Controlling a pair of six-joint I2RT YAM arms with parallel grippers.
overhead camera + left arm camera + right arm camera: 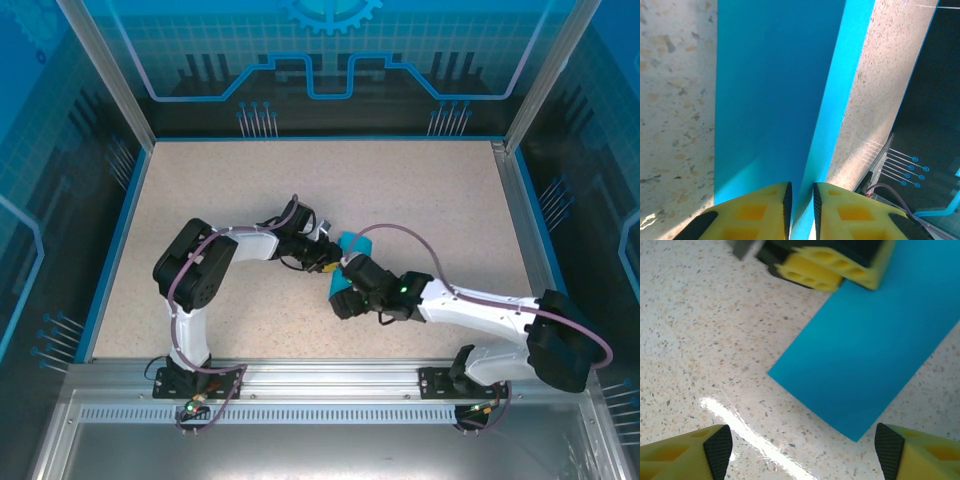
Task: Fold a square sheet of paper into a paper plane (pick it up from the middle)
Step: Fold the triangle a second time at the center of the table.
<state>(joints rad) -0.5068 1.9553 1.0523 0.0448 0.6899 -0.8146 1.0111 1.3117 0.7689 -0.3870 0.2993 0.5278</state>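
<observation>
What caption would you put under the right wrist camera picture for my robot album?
Right gripper hovers open over the blue paper while the left gripper sits part open at one edge.

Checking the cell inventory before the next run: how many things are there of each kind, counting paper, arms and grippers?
Paper: 1, the square sheet of paper
Arms: 2, the left arm and the right arm
Grippers: 2, the left gripper and the right gripper
Total: 5
</observation>
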